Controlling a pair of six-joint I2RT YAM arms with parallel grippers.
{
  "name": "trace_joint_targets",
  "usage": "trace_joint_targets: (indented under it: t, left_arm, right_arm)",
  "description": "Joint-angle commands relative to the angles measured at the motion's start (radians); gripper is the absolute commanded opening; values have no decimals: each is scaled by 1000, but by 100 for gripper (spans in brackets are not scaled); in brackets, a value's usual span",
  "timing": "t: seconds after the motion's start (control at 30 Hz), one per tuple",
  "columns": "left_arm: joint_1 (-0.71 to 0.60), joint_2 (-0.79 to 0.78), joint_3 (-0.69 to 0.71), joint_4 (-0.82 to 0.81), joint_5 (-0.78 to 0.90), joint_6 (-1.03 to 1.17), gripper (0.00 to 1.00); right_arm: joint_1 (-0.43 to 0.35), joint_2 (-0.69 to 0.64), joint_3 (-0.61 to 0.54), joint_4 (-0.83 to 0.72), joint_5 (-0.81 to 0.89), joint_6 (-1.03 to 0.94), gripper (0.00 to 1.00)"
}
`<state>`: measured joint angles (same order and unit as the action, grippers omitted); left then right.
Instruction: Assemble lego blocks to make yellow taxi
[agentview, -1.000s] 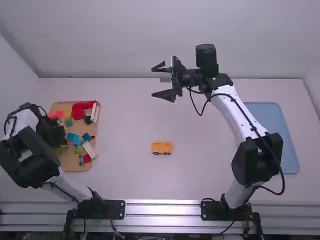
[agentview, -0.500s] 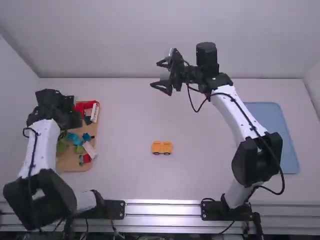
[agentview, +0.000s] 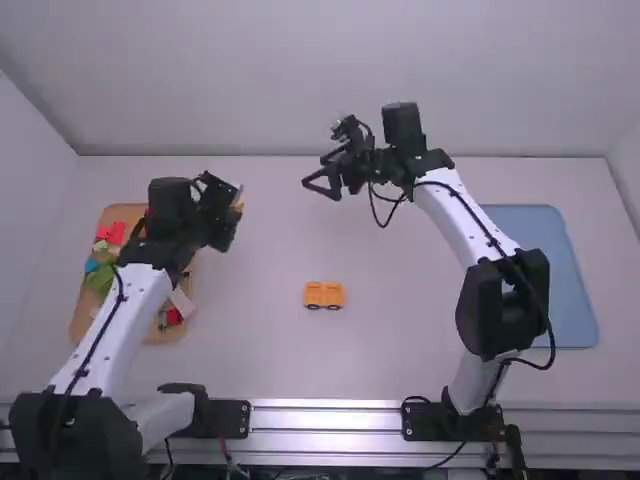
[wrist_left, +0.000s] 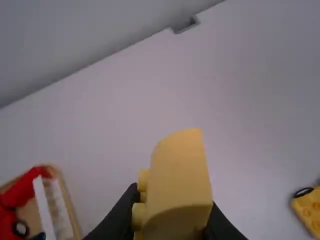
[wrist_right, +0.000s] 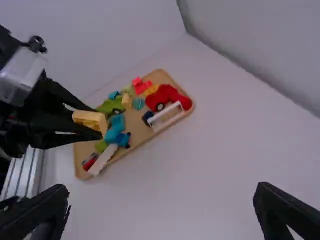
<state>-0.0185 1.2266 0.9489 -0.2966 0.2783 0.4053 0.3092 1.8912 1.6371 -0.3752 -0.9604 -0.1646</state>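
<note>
High view has left gripper (agentview: 234, 207) beside the tan tray (agentview: 150, 335), pinching a curved yellow block (wrist_left: 181, 182). Right gripper (agentview: 318, 170) hangs over far part of white table (agentview: 400, 340), fingers spread. Yellow wheeled car base (agentview: 324, 295) sits mid-table, apart from both grippers. Tray holds red car (wrist_right: 166, 97), green car (wrist_right: 111, 106), blue blocks (wrist_right: 116, 131).

Curved block (wrist_left: 181, 175) and wheeled base (agentview: 324, 294), both yellow, apart
Studded block held aloft, far and left; base resting centrally, black wheels showing on its near side
</note>
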Motion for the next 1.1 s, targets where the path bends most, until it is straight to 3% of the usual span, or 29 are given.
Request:
trace_joint_targets:
  t: [0.0, 0.13, 0.37, 0.47, 0.83, 1.07]
  left_arm:
    - [-51, -12, -2, 20, 16, 65, 2]
    - [-138, -12, -2, 53, -13, 127, 2]
    - [-299, 13, -3, 97, -260, 136, 2]
    - [-359, 44, -5, 105, -327, 167, 2]
    - [-374, 176, -5, 241, -316, 47, 2]
    - [-374, 184, -5, 326, -238, -60, 2]
  right_arm:
    - [-18, -2, 31, -38, -4, 11, 99]
    - [-35, -2, 31, -114, -3, 11, 99]
    - [-35, -2, 31, -240, 16, -26, 99]
    - [-3, -2, 25, -273, 80, -27, 93]
    - [36, -2, -26, -212, 110, -49, 84]
    - [27, -2, -108, -20, 90, 50, 83]
